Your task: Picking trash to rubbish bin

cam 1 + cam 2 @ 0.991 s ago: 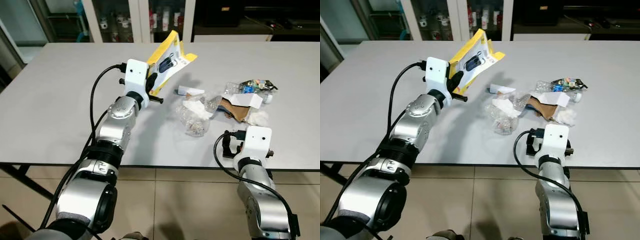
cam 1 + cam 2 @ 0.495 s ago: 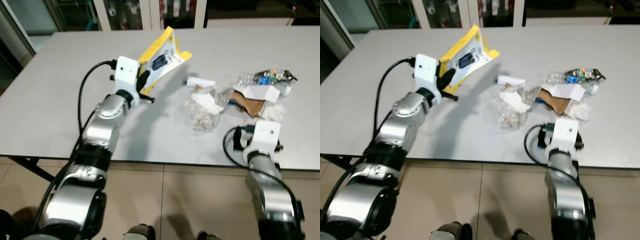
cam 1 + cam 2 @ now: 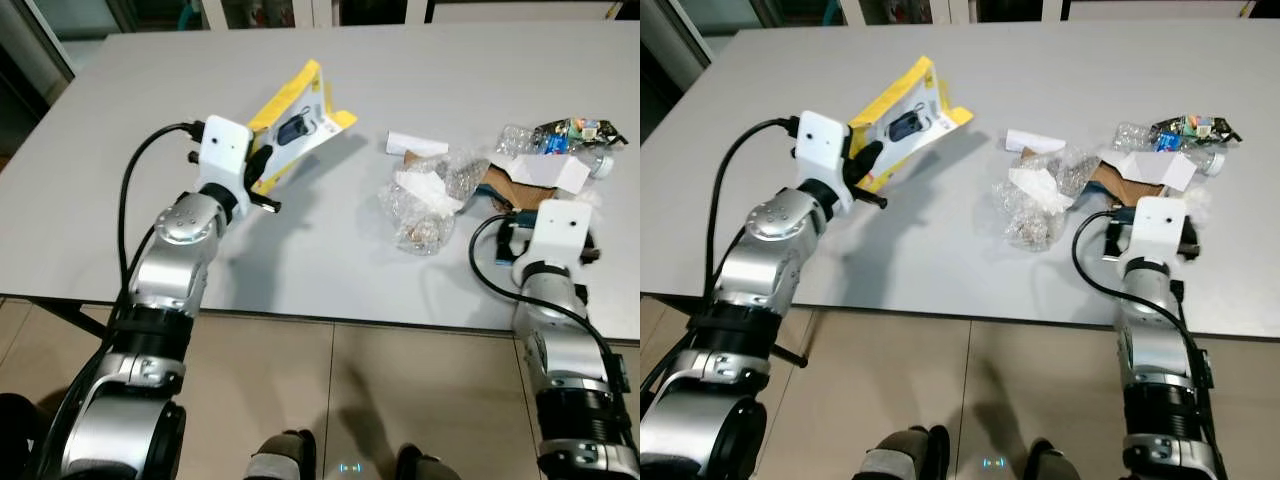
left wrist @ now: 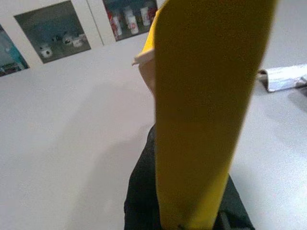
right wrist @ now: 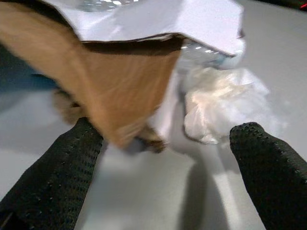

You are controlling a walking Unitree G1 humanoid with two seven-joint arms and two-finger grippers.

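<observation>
One yellow package (image 3: 296, 122) (held up off the table). One grey table (image 3: 120, 150). At three o'clock of the package: one white paper roll (image 3: 418, 143), one crumpled clear plastic wrap (image 3: 425, 205), one brown cardboard piece (image 3: 515, 186), one clear bottle (image 3: 540, 140), one white tissue wad (image 5: 220, 103).

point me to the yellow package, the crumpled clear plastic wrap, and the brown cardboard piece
yellow cardboard blister package (image 3: 300, 125), left eye view: its printed front face, held off the table.
crumpled clear plastic wrap (image 3: 420, 215), left eye view: middle of the wad.
torn brown cardboard piece (image 5: 115, 86), right wrist view: its brown underside.
</observation>
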